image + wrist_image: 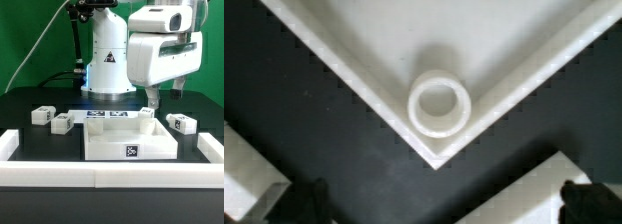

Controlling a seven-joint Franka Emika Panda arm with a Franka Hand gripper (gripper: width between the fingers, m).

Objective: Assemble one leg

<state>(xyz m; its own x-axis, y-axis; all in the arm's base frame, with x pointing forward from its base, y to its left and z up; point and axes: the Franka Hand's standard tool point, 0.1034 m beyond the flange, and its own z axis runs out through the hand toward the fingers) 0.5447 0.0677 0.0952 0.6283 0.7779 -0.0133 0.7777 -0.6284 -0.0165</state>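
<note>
The white square tabletop (pixel 110 148) lies in the middle of the table with one tag on its front wall. Two legs (pixel 42 115) (pixel 62 123) lie at the exterior view's left, and one leg (pixel 180 123) lies at its right. Another tagged leg (pixel 147 113) sits by the tabletop's far right corner. My gripper (pixel 164 96) hangs over that corner, open and empty. In the wrist view a corner of the tabletop (pixel 375 45) shows with a round white socket ring (pixel 439 105). My gripper (pixel 446 205) stands wide open, its dark fingertips (pixel 304 203) apart above the black table.
The marker board (pixel 108 117) lies flat behind the tabletop, in front of the arm's base (pixel 108 70). A low white fence (pixel 110 176) runs along the front, with sides at the left (pixel 10 145) and the right (pixel 212 148).
</note>
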